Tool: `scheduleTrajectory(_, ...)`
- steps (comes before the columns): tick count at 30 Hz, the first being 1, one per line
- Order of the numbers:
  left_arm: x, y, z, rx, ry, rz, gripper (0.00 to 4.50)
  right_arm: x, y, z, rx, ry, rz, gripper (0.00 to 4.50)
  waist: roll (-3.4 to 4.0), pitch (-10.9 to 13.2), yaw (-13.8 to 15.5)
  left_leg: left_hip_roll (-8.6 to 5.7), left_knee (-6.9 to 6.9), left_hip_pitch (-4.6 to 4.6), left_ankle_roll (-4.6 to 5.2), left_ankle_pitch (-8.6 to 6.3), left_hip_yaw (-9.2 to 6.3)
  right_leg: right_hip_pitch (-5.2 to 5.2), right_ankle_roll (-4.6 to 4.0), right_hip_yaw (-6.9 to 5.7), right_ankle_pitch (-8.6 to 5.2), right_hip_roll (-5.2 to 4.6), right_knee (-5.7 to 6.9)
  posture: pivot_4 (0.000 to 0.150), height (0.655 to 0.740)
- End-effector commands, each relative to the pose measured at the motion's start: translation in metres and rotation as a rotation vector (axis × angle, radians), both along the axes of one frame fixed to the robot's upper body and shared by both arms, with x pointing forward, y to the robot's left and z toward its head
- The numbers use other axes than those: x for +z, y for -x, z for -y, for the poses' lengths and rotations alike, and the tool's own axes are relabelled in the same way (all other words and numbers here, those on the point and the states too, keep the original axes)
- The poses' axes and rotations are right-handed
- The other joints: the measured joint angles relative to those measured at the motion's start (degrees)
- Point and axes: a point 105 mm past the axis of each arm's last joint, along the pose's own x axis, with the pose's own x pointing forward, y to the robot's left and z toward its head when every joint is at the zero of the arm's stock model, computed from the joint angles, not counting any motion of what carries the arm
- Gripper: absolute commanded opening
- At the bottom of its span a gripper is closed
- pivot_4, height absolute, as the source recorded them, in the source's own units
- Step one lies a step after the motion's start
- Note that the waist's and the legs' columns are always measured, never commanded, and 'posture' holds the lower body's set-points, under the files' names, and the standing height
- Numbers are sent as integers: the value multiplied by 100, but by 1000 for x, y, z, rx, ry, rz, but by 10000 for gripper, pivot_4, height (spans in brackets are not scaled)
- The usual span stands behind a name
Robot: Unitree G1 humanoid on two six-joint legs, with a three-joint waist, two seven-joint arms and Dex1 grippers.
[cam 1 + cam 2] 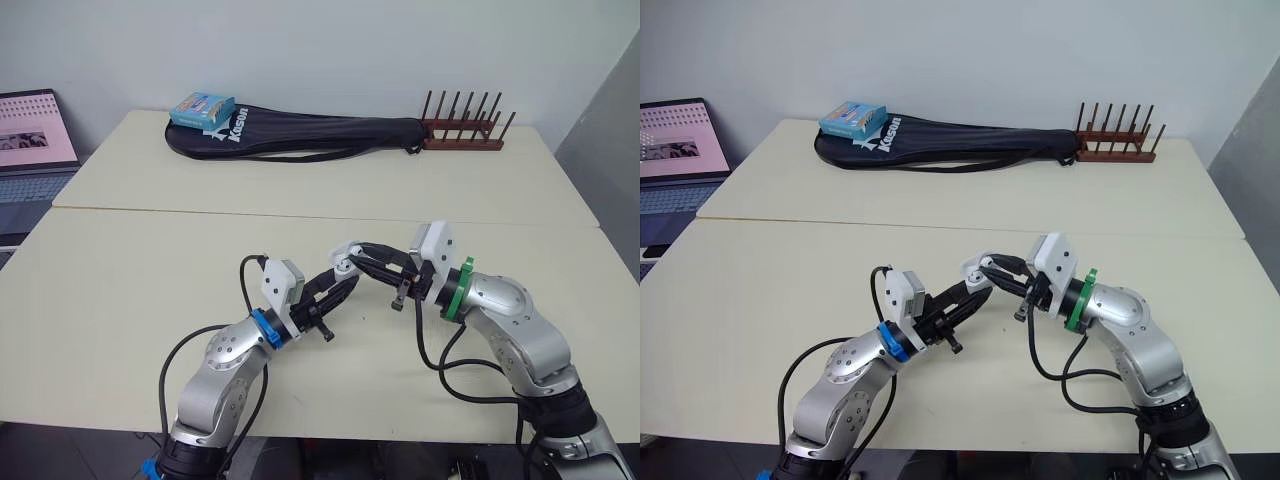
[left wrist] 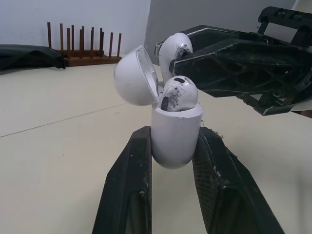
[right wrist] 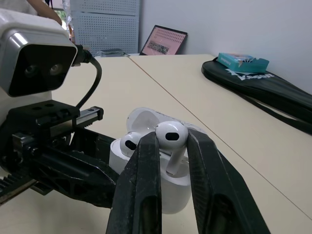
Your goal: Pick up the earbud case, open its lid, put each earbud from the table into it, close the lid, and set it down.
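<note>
the earbud case point(image 2: 175, 144) was held upright above the desk point(image 1: 150, 270) in the left hand point(image 1: 340, 288), clamped by its sides, lid point(image 2: 132, 75) swung open, with one earbud point(image 2: 178, 92) seated inside. the second earbud point(image 3: 170, 137) was pinched in the right hand point(image 1: 362, 260), just over the case's opening.

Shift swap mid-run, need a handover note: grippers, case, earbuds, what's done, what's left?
Left gripper: shut on the earbud case, held off the table, lid open.
Right gripper: shut on the second earbud, stem down over the case's free slot, not seated.
Done: case picked up, lid opened, first earbud in the case.
Left: lower the second earbud in, release it, close the lid, set the case down.
</note>
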Motion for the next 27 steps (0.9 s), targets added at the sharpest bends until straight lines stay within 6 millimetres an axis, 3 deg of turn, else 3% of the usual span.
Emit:
scheduleTrajectory(1,21,6,5,-34,35,78,7982,-3,4,-2,21,24,29,3876,0,0,0,0,0,0,0,0,0,0,0,0,0,0,0,1500,7087)
scheduleTrajectory(13,24,5,6,-43,32,100,7982,-15,6,-1,40,126,80,3876,0,0,1,0,0,0,0,0,-1,0,0,-1,0,0,0,1500,7087)
scheduleTrajectory(22,22,6,7,-46,21,106,7979,-1,10,2,55,89,51,35371,1,1,4,0,1,0,0,0,-2,1,0,-1,0,0,0,1500,7087)
scheduleTrajectory(27,18,6,7,-55,15,92,7943,14,15,33,11,115,20,35440,1,2,23,-3,1,-2,0,0,-2,1,0,-1,0,-3,-1,1500,7087)
